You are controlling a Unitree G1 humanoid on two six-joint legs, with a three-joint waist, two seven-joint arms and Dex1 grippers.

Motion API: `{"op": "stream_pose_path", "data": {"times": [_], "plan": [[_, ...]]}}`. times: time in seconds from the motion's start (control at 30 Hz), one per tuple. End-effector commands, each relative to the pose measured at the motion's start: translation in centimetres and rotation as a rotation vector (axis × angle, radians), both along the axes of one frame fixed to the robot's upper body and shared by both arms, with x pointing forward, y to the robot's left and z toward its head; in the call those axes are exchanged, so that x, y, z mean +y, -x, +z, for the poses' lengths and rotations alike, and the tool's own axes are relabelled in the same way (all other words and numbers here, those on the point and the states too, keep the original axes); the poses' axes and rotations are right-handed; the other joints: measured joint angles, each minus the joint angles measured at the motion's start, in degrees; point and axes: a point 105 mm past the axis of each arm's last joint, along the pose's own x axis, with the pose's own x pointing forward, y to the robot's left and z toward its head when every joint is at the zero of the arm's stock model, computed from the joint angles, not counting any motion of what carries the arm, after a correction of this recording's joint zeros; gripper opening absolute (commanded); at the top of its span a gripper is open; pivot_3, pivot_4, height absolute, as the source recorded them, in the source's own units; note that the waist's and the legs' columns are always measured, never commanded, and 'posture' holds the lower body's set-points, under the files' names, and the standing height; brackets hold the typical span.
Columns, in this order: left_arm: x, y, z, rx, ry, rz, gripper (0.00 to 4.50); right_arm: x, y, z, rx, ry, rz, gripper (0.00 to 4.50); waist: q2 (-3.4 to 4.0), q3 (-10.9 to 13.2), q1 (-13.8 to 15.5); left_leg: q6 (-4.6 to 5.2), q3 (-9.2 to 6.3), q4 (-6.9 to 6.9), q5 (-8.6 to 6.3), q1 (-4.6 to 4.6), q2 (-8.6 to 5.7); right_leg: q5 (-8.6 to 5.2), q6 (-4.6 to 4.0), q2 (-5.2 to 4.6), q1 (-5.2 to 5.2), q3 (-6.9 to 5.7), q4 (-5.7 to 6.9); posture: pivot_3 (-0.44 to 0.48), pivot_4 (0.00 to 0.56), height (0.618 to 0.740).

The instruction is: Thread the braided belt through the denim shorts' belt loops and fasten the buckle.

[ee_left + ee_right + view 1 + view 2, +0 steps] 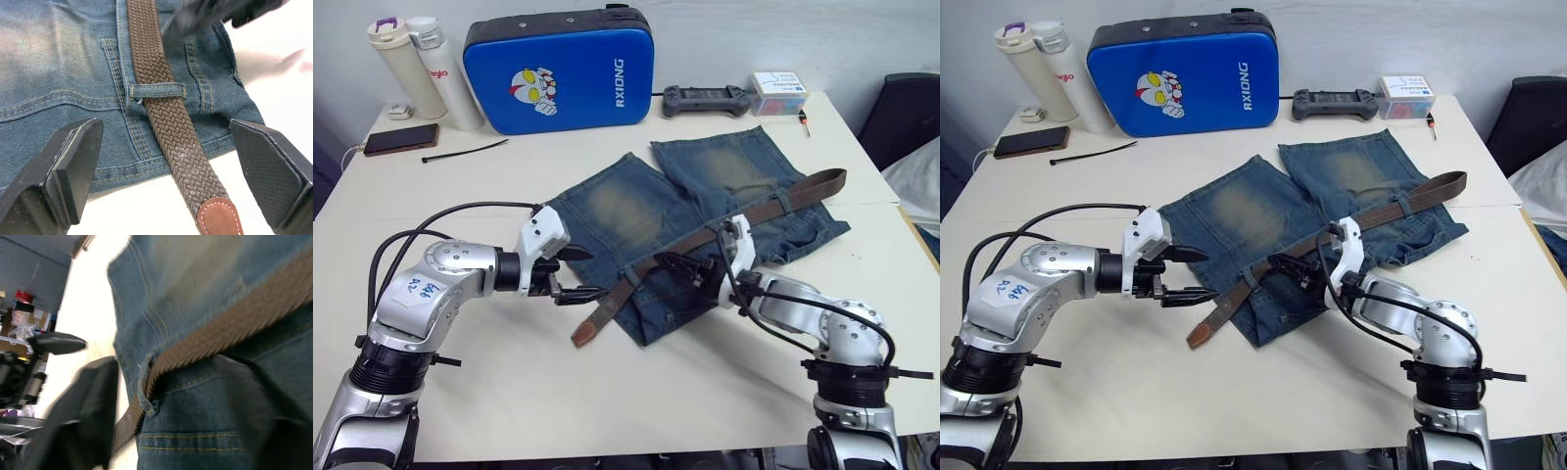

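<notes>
Across the middle of the white table (509,392) I see the denim shorts (636,211) lying flat, with the legs pointing to the top of the frame and the waistband near the bottom. On top of them lies the braided belt (744,217), running from the right of the frame down to the lower middle. Its tan tip (582,334) rests on the table just past the edge of the shorts. In the left wrist view the belt goes under one of the belt loops (157,90), and the tip sticks out past the waistband. I cannot make out the buckle. My left gripper (573,274) is at the left middle of the frame, just beside the belt tip, and its two black fingers (73,166) are spread wide apart with nothing between them. My right gripper (680,264) is over the waistband at the middle of the frame, right by the belt. Its fingers are spread apart, though that view is blurry. At the top of the frame a blue case (558,69) with a cartoon face stands against the wall. Two white bottles (421,73) stand at the upper left, with a dark phone (401,138) and a thin black cable tie (465,150) near them. A black game controller (707,99) and a small box (778,93) sit at the upper right.
</notes>
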Motion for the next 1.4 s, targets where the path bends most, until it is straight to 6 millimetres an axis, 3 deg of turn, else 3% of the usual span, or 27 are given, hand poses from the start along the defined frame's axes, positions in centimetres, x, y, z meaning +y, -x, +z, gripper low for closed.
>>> {"op": "stream_pose_path", "data": {"times": [0.03, 0.2, 0.37, 0.67, 0.8, 0.83, 1.03, 1.2, 1.3, 1.4], "plan": [[-0.7, 1.0, -0.3, -0.010, -0.025, -0.050, 4.50, -0.6, 1.5, 2.2, -0.162, 0.153, 0.120, 4.47, 0.01, 0.01, 0.02, 0.01, 0.04, 0.00, 0.00, -0.01, 0.00, 0.00, 0.00, 0.00, 0.00, 0.02, -0.01, 0.000, 0.150, 0.740], [-0.4, 1.8, -2.6, -0.086, -0.171, -0.093, 4.50, -1.3, 2.7, 2.5, -0.309, 0.387, 0.248, 4.47, 0.00, 0.00, 0.04, 0.10, 0.03, 0.04, -0.04, -0.03, 0.00, 0.00, 0.00, 0.01, 0.01, 0.02, -0.03, 0.000, 0.150, 0.740], [0.0, 3.1, -4.2, -0.179, -0.267, -0.153, 4.50, -1.4, 3.1, 1.5, -0.445, 0.627, 0.360, 4.47, 0.00, 0.00, 0.24, 0.25, 0.02, 0.04, -0.13, -0.03, 0.01, 0.00, 0.00, 0.01, 0.00, 0.04, -0.11, 0.000, 0.150, 0.740], [-0.5, 3.3, -5.0, -0.257, -0.307, -0.123, 4.50, -3.3, 0.4, -1.6, -0.391, 0.780, 0.328, 4.47, -0.01, 0.00, 1.32, 0.37, 0.03, 0.21, -0.20, -0.04, -0.02, 0.00, -0.01, -0.04, 0.04, 0.04, -0.16, 0.000, 0.150, 0.740], [-0.8, 3.7, -4.7, -0.256, -0.283, -0.112, 4.50, -4.0, -0.2, -3.0, -0.319, 0.798, 0.302, 3.28, 0.00, 0.00, 1.52, 0.23, 0.04, 0.24, -0.12, -0.05, -0.01, 0.00, -0.01, -0.04, 0.05, 0.04, -0.15, 0.000, 0.150, 0.740], [-0.8, 3.8, -4.6, -0.252, -0.277, -0.109, 4.50, -4.1, -0.4, -3.2, -0.306, 0.795, 0.285, 2.68, -0.01, 0.00, 1.52, 0.23, 0.04, 0.24, -0.12, -0.05, -0.01, 0.00, -0.01, -0.04, 0.05, 0.04, -0.14, 0.000, 0.150, 0.740], [-0.9, 4.3, -5.9, -0.212, -0.305, -0.115, 4.50, -4.6, -0.9, -3.9, -0.265, 0.816, 0.234, 0.08, -0.08, -0.05, 1.46, 0.24, 0.02, 0.25, -0.13, 0.01, -0.01, 0.00, -0.01, -0.03, 0.13, 0.02, -0.11, 0.000, 0.150, 0.740], [0.1, 3.1, -8.2, -0.215, -0.411, -0.053, 4.50, -3.9, -0.8, -3.6, -0.272, 0.804, 0.233, 0.01, -0.07, -0.17, 1.52, 0.39, -0.03, 0.25, -0.22, 0.24, -0.01, 0.00, -0.01, -0.03, 0.45, -0.02, -0.14, 0.000, 0.150, 0.740], [0.1, 2.5, -8.6, -0.211, -0.414, -0.026, 3.72, -3.8, -0.7, -3.5, -0.272, 0.801, 0.229, 0.00, -0.05, -0.20, 1.53, 0.47, -0.02, 0.14, -0.28, 0.77, -0.02, -0.02, -0.03, -0.08, 0.96, -0.01, -0.43, 0.000, 0.150, 0.740], [0.1, 2.1, -8.8, -0.220, -0.435, -0.022, 2.49, -3.8, -0.6, -3.4, -0.269, 0.803, 0.225, 0.00, -0.06, -0.23, 1.57, 0.49, -0.05, 0.01, -0.29, 1.10, -0.02, -0.03, -0.05, -0.11, 1.26, -0.03, -0.51, 0.000, 0.150, 0.740]]}}
